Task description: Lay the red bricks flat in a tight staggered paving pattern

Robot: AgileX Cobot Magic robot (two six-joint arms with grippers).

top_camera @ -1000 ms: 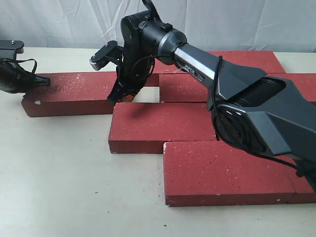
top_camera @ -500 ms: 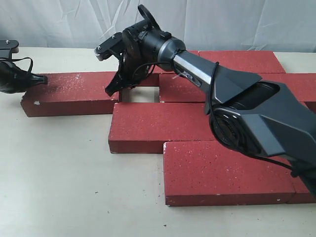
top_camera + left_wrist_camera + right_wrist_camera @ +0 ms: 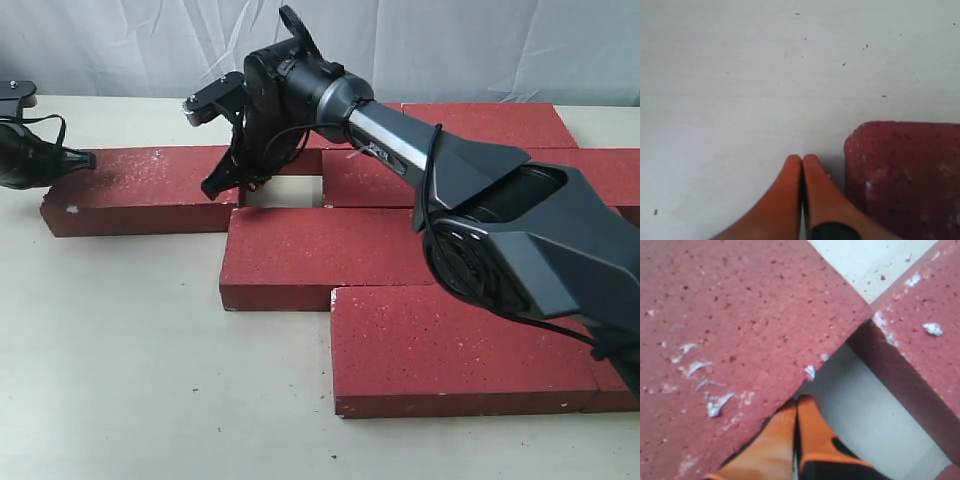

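Several red bricks lie flat on the pale table in staggered rows. The far-left brick (image 3: 140, 188) is set off from its row by a gap of bare table (image 3: 282, 193). The right gripper (image 3: 222, 186), reaching across from the right, is shut and empty, its tips at that brick's right end beside the gap. In the right wrist view the shut orange fingertips (image 3: 798, 405) are just beside the brick's edge (image 3: 740, 330). The left gripper (image 3: 88, 159) is shut and empty at the brick's left end. Its tips (image 3: 802, 161) sit just beside the brick's corner (image 3: 905, 170).
Other bricks: one in the middle row (image 3: 320, 255), two at the front (image 3: 460, 350), one behind the gap (image 3: 480, 178), one at the back (image 3: 490, 124). A white curtain hangs behind the table. Bare table (image 3: 130, 360) spreads at the front left.
The right gripper has moved only a little, still at the far-left brick's right end. The left gripper has stayed at the brick's left end.
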